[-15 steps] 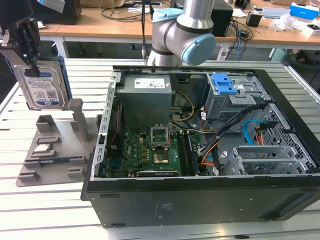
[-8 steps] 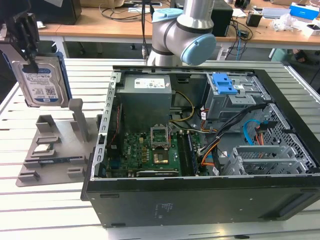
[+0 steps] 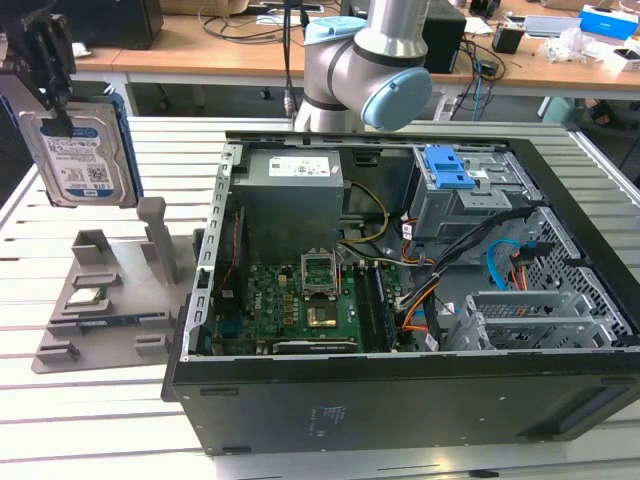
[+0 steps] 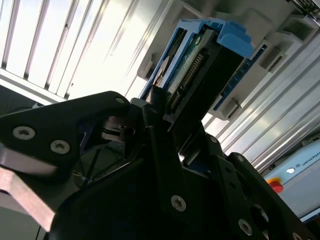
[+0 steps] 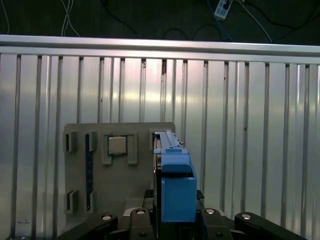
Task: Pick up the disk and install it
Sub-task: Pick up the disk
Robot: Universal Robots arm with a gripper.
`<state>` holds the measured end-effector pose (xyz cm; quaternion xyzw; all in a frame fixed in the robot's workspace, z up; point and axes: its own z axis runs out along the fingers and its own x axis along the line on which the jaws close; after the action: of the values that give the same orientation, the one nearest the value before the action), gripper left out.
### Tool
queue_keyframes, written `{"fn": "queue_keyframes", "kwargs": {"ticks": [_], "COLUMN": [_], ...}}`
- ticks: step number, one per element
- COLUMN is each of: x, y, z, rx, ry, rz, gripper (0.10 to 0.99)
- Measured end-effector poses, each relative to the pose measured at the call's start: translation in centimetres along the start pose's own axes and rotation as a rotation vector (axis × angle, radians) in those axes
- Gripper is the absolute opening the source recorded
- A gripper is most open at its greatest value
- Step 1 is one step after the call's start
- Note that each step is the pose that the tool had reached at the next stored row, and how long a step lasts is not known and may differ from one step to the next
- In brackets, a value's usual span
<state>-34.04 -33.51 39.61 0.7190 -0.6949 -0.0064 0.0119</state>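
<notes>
1. Exterior view: the pincer (image 3: pixel 62 108) is clamped on the top end of the disk (image 3: pixel 80 150). The disk hangs upright straight below it, with its label facing the camera. Lower down, clear of the disk, a grey holder (image 3: pixel 105 290) stands on the table (image 3: pixel 90 420). The case (image 3: pixel 400 390) lies well apart from the pincer, toward the exterior view's right. Its open side faces up, probably so its bays can be reached from above. Gripping one end leaves most of the disk's body free, which I judge suits a part made to slide into a slot.

2. Second wrist view: the fingers (image 4: pixel 160 150) press on the two flat faces of the disk (image 4: pixel 192 70), so it cannot swing. The disk sticks straight out ahead of the pincer, with its blue frame (image 4: pixel 235 37) at the far end.

3. First wrist view: the disk shows edge-on, centred between the jaws and reaching away from the pincer. Beyond it lies the holder (image 5: pixel 120 175), with a chip (image 5: pixel 117 146) seated in one pocket.
</notes>
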Motion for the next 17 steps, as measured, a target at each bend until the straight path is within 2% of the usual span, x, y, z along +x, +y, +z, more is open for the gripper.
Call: {"fn": "queue_keyframes", "kwargs": {"ticks": [3,6,11,17], "x": [-0.04,-0.09,-0.13,-0.17], "y": [-0.01,-0.02,-0.03,-0.07], "z": [-0.55,-1.45,-2.11,-3.28], "rx": [-0.001,-0.001,-0.002,-0.005], "ry": [0.0001,-0.0001,-0.0001,-0.0002], "rz": [0.000,0.000,0.000,0.000], "gripper": [0.365,0.365,0.365,0.365]}}
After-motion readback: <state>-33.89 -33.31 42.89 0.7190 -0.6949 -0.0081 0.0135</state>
